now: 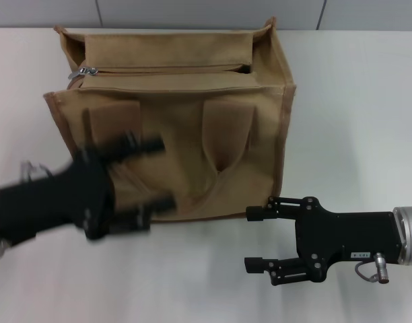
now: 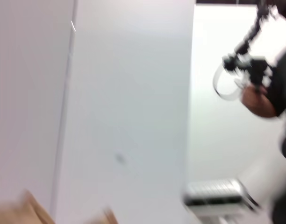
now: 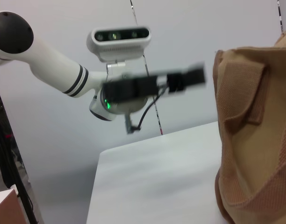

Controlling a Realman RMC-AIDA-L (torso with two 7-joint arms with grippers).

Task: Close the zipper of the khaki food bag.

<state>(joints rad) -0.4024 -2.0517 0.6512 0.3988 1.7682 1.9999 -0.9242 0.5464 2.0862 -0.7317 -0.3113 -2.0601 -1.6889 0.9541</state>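
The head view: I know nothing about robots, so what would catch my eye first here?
The big khaki food bag standing on the white table, its silver zipper pull sitting at the top panel's left end. Next, two black claws in front of it: the left claw is raised against the bag's front by the strap handles, its fingers spread, while the right claw sits open low on the table near the bag's bottom right corner.

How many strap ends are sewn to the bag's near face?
2 on the khaki food bag: one strap end toward the robot's left, above the left hand; another strap end right of it. More may be hidden.
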